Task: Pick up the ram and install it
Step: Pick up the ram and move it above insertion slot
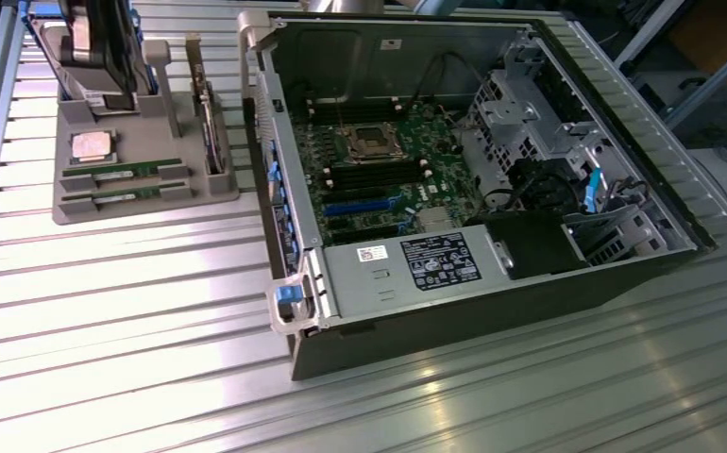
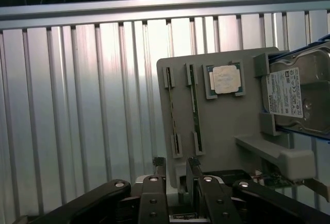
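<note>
Exterior view, from where I stand: a grey holder (image 1: 149,206) sits on the ribbed metal table (image 1: 111,321) at about ten o'clock. The open computer case (image 1: 377,344) takes up the middle and runs out toward three o'clock.

The ram stick (image 1: 118,173) stands on edge in a slot of the holder, just at six o'clock of the square processor chip (image 1: 91,144). A second stick (image 1: 118,195) stands in the next slot, again at six o'clock. Both are well apart from the case. A hard drive (image 1: 87,38) stands upright at twelve o'clock of the chip, and a wider card (image 1: 212,123) stands on edge at its three o'clock, between the slots and the case wall. Inside the case the main board (image 1: 377,184) lies bare.

Through the wrist view, the gripper (image 2: 175,163) hangs just beside the holder's edge (image 2: 232,121). Its fingers are a little apart and hold nothing. The ram stick (image 2: 195,108) stands just beyond the fingertips (image 2: 192,163), untouched, beside the chip (image 2: 225,79).
</note>
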`<state>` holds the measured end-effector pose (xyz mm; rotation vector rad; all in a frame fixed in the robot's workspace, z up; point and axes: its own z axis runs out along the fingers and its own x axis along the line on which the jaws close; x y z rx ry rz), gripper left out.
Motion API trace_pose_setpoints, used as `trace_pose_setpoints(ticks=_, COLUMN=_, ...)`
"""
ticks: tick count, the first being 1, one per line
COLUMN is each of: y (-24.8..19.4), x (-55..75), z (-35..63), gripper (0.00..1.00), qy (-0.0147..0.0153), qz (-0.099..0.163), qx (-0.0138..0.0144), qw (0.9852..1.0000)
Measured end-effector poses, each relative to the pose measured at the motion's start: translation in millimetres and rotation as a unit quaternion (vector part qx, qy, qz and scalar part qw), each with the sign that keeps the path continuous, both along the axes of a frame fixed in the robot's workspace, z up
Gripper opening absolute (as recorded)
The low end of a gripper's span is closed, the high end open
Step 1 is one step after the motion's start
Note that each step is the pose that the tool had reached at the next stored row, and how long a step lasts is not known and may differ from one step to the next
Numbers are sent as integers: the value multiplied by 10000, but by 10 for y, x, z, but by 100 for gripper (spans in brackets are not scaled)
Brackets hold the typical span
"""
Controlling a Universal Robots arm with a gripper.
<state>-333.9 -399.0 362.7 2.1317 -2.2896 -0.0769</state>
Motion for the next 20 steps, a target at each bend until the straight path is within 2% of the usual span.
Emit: trace_pose_setpoints(ticks=20, y=0, x=0, z=-90, gripper=30, qy=0, qz=0, qx=0, qw=10000)
